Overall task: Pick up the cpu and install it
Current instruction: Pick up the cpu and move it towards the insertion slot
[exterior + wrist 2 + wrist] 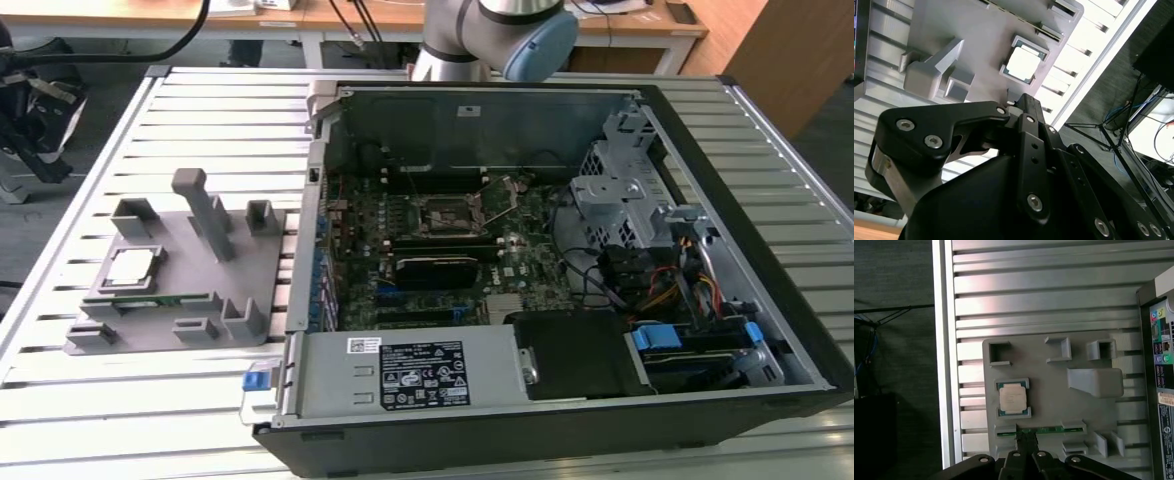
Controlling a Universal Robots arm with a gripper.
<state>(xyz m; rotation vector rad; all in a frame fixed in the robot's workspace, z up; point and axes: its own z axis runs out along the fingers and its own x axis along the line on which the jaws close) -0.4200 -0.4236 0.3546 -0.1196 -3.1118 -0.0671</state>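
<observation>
At the top centre of the exterior view, the robot arm (pixel 461 35) is showing a silver-grey metal tube, and its rounded joint is wearing a pale blue cap (pixel 541 45). In the second wrist view, the gripper (pixel 1024 101) is presenting matte black, angular linkage bars with softly rounded corners. Round silver screw heads (pixel 905 124) are glinting along them, and a strip of brushed bare metal (pixel 884 172) is catching the light at one knuckle. In the first wrist view, its slim black fingers (pixel 1022 439) are tapering from broader black links studded with more silver screws.
</observation>
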